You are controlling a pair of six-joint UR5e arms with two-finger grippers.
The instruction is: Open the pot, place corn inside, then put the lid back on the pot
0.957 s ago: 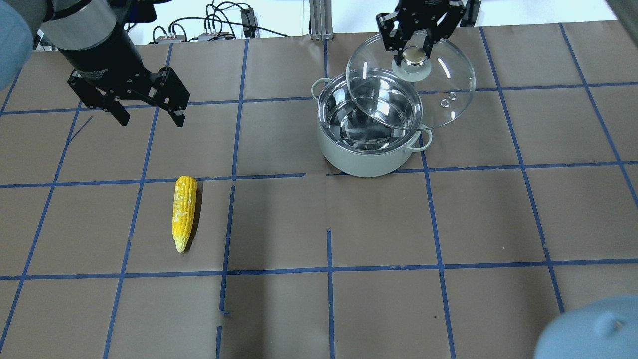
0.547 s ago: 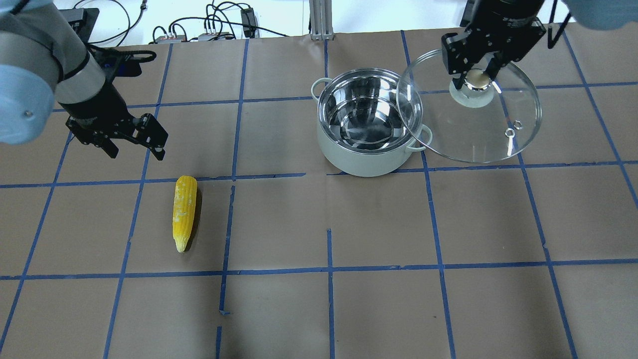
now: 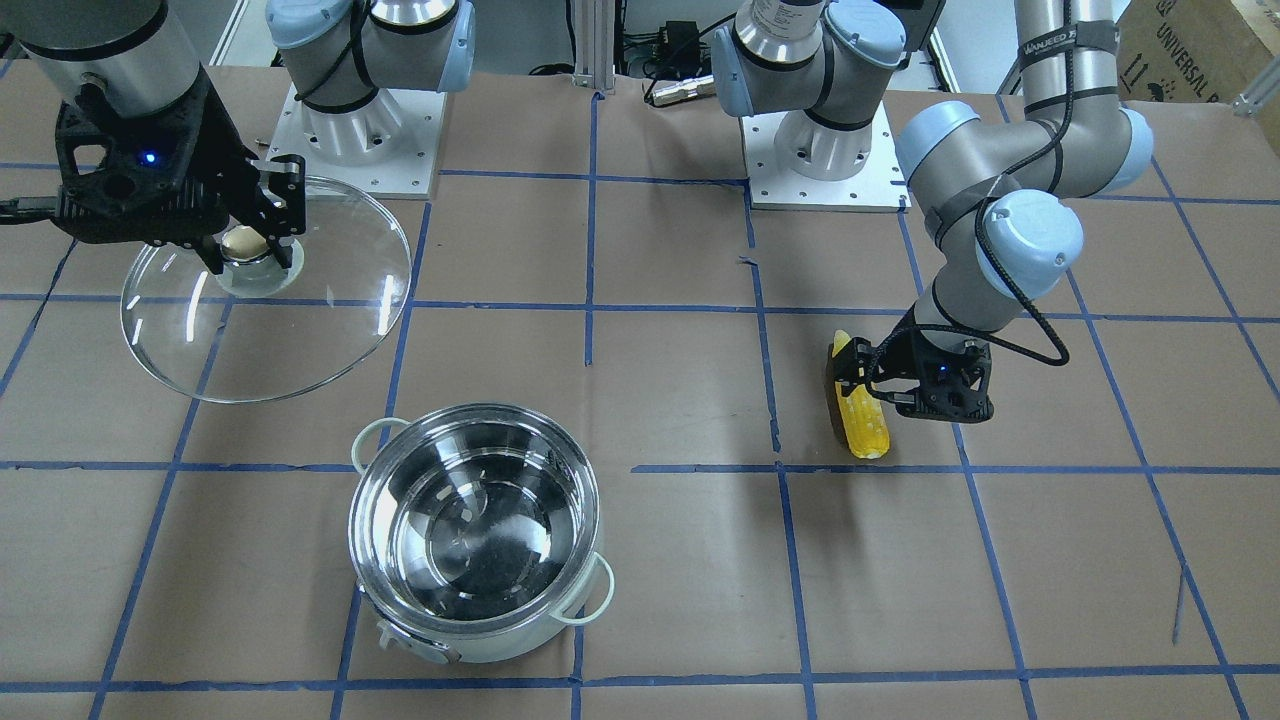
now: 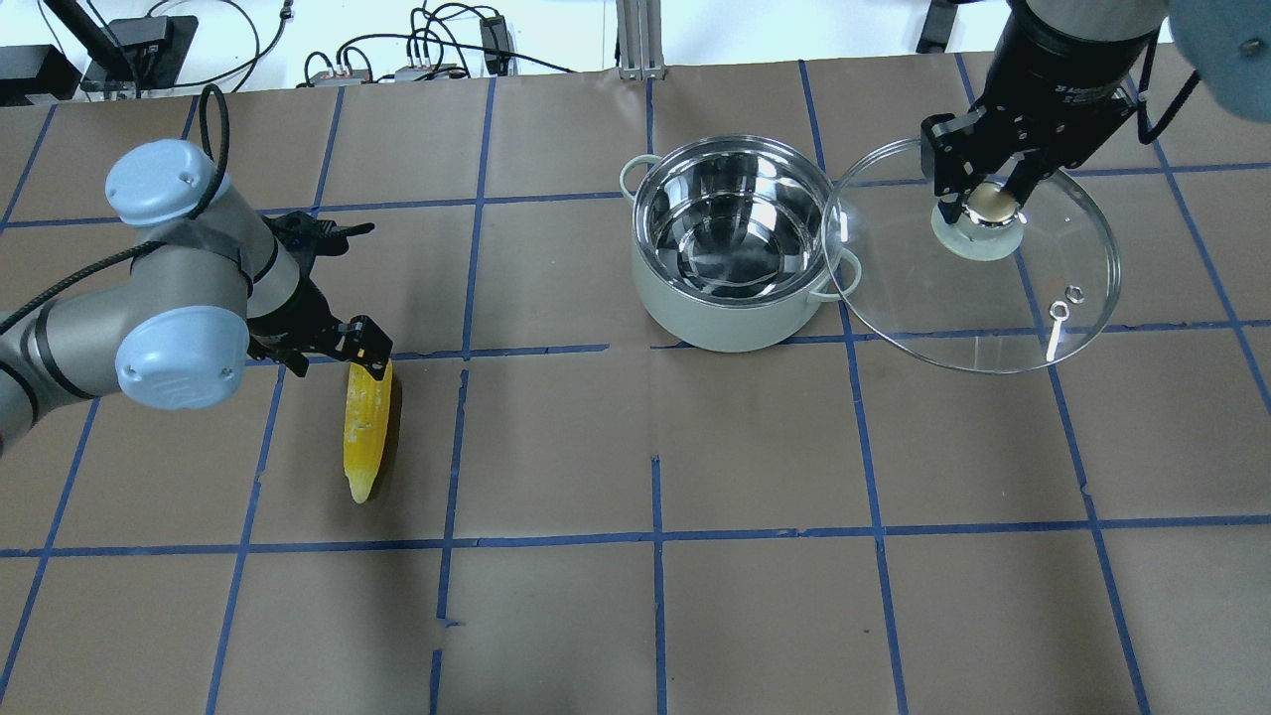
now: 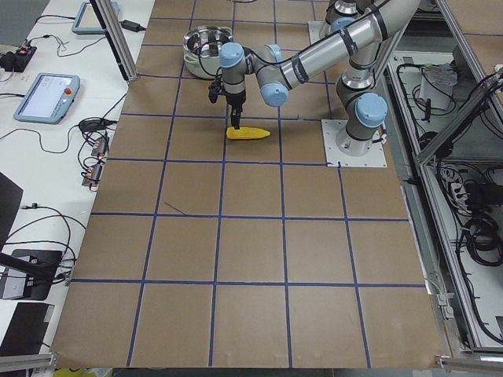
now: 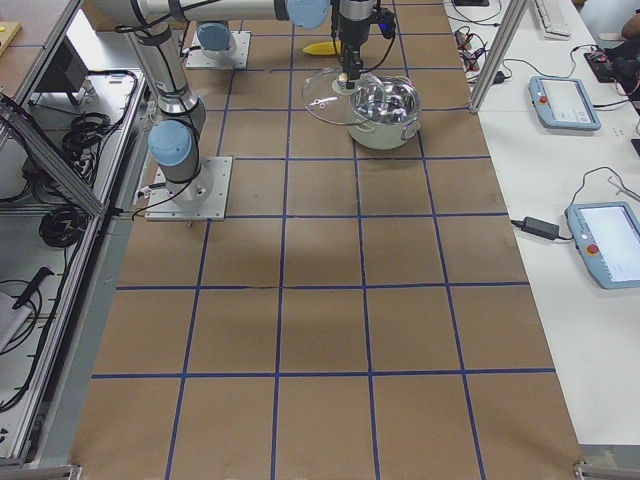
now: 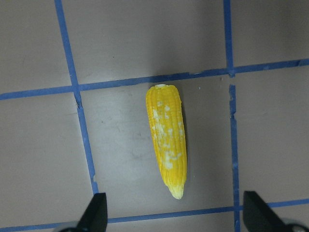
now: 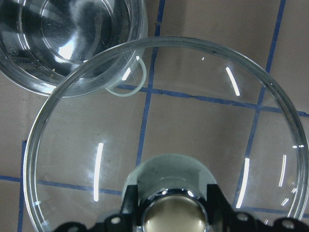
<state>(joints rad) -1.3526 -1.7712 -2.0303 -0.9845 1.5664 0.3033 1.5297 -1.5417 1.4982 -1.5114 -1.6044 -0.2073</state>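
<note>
While the pot [image 4: 730, 320] stands open on the table [image 4: 596, 616], you have the lid [image 4: 993, 303] hanging tilted just beside it on the robot's right, with the right gripper [image 4: 989, 205] clamped on its knob [image 4: 992, 202]. The corn [image 4: 364, 437] lies flat, well apart from the pot on the robot's left. Your left gripper [image 7: 176, 216] hovers over it, fingers spread wide and clear of the cob.
</note>
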